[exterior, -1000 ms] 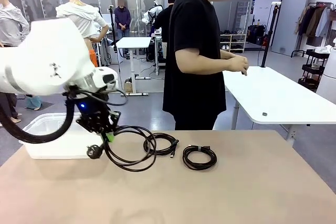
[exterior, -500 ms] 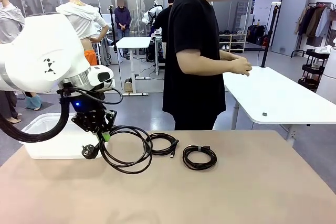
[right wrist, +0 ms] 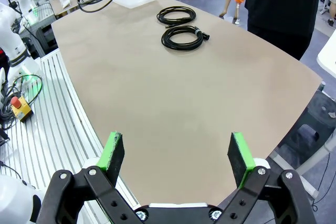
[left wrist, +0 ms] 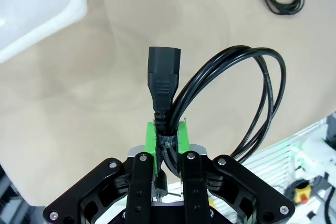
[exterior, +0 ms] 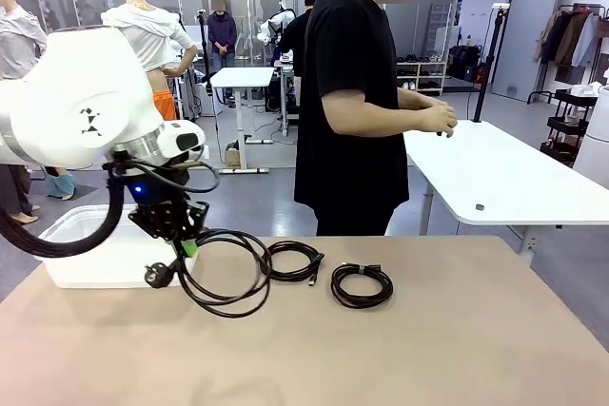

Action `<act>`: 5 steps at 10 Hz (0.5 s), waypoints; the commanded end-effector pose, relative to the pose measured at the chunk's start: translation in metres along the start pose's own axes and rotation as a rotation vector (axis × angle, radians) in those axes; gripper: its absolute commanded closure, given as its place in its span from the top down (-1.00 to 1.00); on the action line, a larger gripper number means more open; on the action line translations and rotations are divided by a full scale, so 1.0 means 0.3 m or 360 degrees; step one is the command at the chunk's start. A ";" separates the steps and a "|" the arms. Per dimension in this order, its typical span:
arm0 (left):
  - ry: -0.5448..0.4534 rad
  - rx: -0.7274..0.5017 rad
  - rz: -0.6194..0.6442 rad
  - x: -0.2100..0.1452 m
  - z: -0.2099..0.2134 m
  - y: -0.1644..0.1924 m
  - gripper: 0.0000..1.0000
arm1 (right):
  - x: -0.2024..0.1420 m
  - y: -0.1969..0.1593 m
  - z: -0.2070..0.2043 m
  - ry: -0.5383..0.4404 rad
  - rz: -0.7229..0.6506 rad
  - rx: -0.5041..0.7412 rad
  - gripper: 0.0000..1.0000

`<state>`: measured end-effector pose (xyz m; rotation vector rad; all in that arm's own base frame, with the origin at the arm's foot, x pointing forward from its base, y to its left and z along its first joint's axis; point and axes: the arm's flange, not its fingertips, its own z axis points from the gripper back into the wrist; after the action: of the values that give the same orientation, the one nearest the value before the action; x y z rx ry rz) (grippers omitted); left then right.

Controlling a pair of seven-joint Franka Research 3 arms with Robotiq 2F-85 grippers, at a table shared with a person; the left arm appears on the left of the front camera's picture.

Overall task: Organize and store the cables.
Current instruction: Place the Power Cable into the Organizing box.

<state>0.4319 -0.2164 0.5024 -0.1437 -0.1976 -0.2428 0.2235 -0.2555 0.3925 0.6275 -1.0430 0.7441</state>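
Coil (exterior: 228,312) shifted left; wrist view shows its band (left wrist: 167,141).

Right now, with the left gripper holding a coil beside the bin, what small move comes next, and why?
Probably shift the left gripper left until the coil hangs over the bin. It is shut on the coil's band, and the loop hangs beside the bin, not over it.

Cable (left wrist: 265,85) clamped in left gripper (left wrist: 167,132) showing smooth black rubbery jacket, faint sheen; tie band (left wrist: 167,141) looking woven, matt. Tabletop (left wrist: 79,108) below looking smooth matt beige. Bin (left wrist: 37,3) beyond fingertips showing milky semi-gloss plastic.
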 end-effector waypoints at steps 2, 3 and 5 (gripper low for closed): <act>-0.0104 0.0005 -0.0095 0.150 0.077 0.327 -0.66 | 0.003 -0.002 0.005 -0.0029 0.0029 -0.0006 1.00; -0.0134 0.0029 -0.0130 0.180 0.103 0.440 -0.66 | 0.003 -0.002 0.005 -0.0029 0.0029 -0.0006 1.00; -0.0105 -0.0074 -0.0036 0.272 0.125 0.661 -0.66 | 0.003 -0.002 0.005 -0.0029 0.0029 -0.0006 1.00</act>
<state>0.5281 -0.0420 0.5276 -0.1380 -0.2822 -0.2805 0.2236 -0.2555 0.3925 0.6275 -1.0434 0.7434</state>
